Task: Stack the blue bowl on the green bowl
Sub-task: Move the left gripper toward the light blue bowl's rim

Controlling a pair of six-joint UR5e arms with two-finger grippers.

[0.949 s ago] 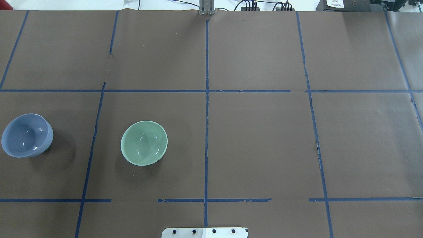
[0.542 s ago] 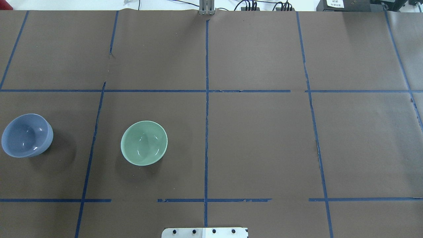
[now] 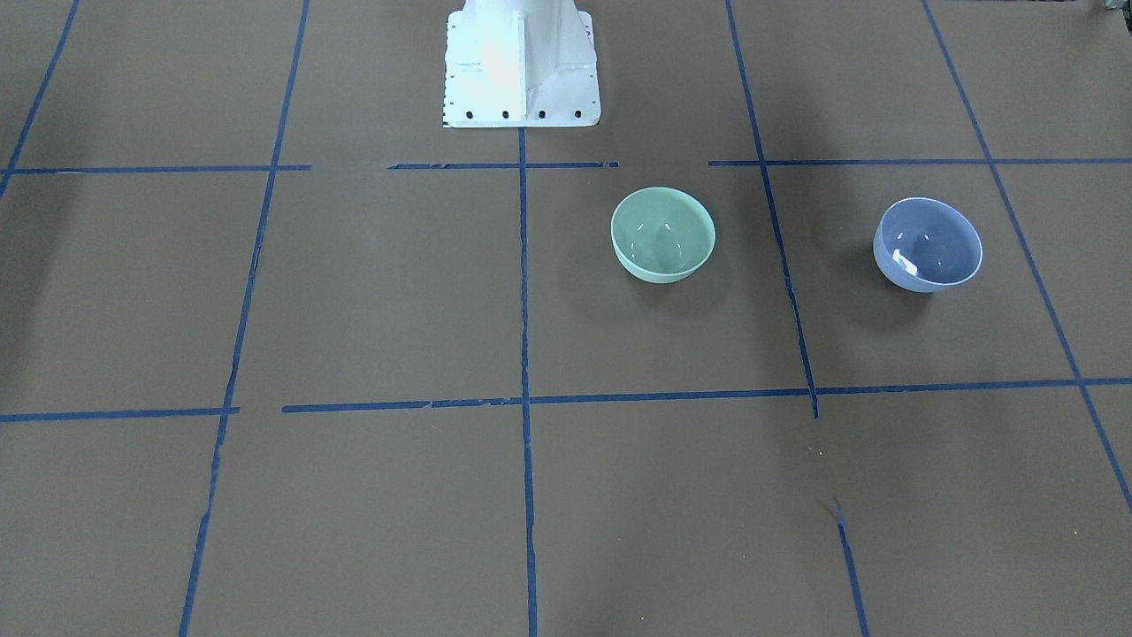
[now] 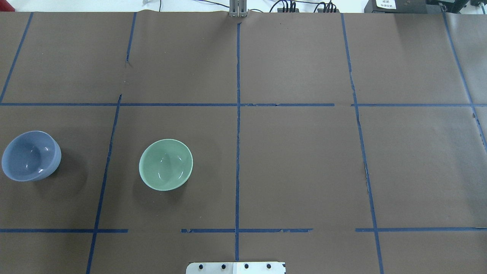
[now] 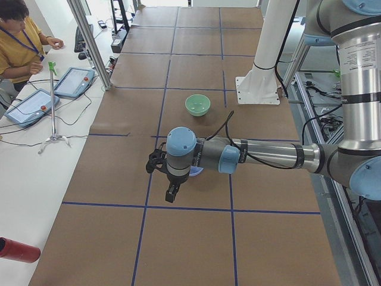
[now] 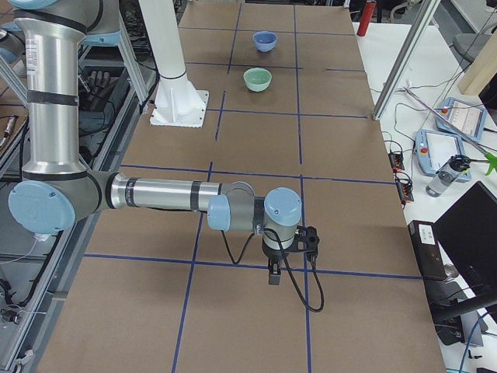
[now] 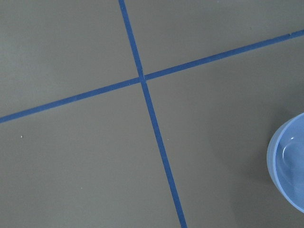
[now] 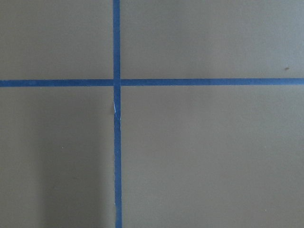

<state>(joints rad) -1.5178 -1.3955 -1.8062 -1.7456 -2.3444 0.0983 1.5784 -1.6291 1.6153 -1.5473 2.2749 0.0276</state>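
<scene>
Ceramic by its gloss, the blue bowl (image 4: 31,156) sits upright in the left half of the table (image 4: 296,163), well apart from the green bowl (image 4: 166,164). It is likely light, slippery and chippable, best pinched across its thin rim. Whether the left gripper (image 5: 172,193) or right gripper (image 6: 273,276) is spread or closed cannot be told.

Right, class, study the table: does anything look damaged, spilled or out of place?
Only minor wear. The blue tape grid is broken, with gaps in places, and the brown paper shows small tears along the tape. The blue bowl and green bowl stand upright, apart, with nothing spilled.
</scene>
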